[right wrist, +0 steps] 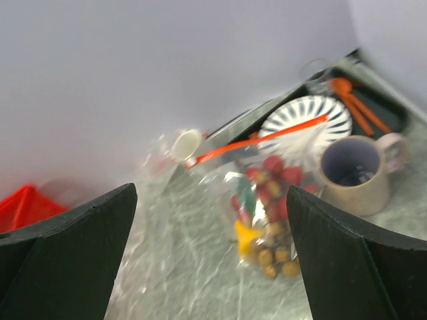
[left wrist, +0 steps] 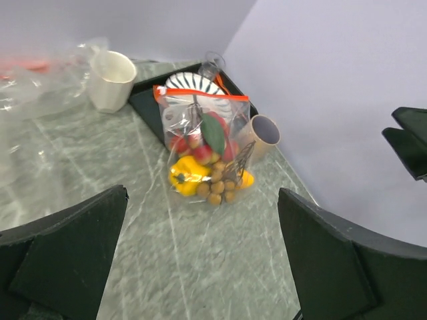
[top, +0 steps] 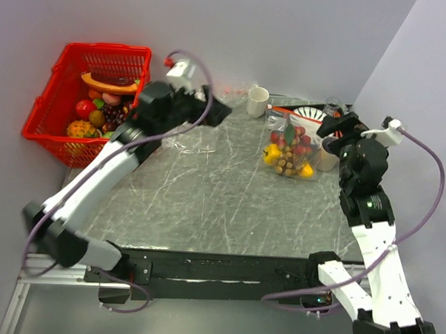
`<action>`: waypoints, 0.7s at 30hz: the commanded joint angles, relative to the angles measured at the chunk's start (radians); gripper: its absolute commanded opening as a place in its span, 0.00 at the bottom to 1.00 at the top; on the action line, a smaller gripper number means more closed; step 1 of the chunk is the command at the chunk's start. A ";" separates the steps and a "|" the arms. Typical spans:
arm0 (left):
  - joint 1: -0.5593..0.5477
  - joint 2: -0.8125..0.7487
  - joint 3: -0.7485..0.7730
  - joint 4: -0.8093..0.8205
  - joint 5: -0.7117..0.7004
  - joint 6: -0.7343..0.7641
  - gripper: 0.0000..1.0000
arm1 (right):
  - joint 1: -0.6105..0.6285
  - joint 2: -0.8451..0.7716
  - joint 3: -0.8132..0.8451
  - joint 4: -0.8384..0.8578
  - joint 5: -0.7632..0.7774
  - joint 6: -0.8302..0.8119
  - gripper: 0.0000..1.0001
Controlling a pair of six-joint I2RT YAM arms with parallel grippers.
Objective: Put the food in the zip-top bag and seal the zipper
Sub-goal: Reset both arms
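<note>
Holding both tools spread wide with nothing between the fingers, I have my left gripper raised and well back from the bag. The bag stands ahead of that gripper, a touch to its right. My right gripper sees the same bag ahead of it and lower down, near but not touching.

My worry is tipping. The bag stands upright on a lumpy base of food and leans toward the mug just beside it. A careless brush from either of my 2 grippers could knock it flat or shove the mug. I also cannot tell whether the zipper is pressed shut along its whole run. If a stretch gapes, a fall would let the small round pieces roll out.

The bag is clear and crinkled, and its top half is slack. Inside sit a yellow pepper, red berries, small brown balls and 1 green leaf, all settled at the bottom. The orange-red zipper shows as 1 straight line across the mouth, in front of the striped plate on the tray.
</note>
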 commanded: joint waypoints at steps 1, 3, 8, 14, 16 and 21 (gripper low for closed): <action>0.007 -0.169 -0.208 0.012 -0.088 0.021 0.99 | 0.043 -0.068 -0.069 -0.023 -0.057 0.060 1.00; 0.008 -0.265 -0.318 0.024 -0.107 0.015 0.99 | 0.054 -0.085 -0.092 -0.034 -0.097 0.077 1.00; 0.008 -0.440 -0.620 0.185 -0.104 -0.046 0.99 | 0.117 -0.113 -0.193 -0.069 -0.087 0.131 1.00; 0.007 -0.537 -0.843 0.328 -0.120 -0.092 0.99 | 0.121 -0.220 -0.399 0.013 -0.155 0.206 1.00; 0.007 -0.557 -0.883 0.369 -0.127 -0.112 0.99 | 0.121 -0.246 -0.447 0.035 -0.188 0.179 1.00; 0.005 -0.591 -1.033 0.544 -0.105 -0.112 0.99 | 0.121 -0.254 -0.574 0.127 -0.228 0.062 1.00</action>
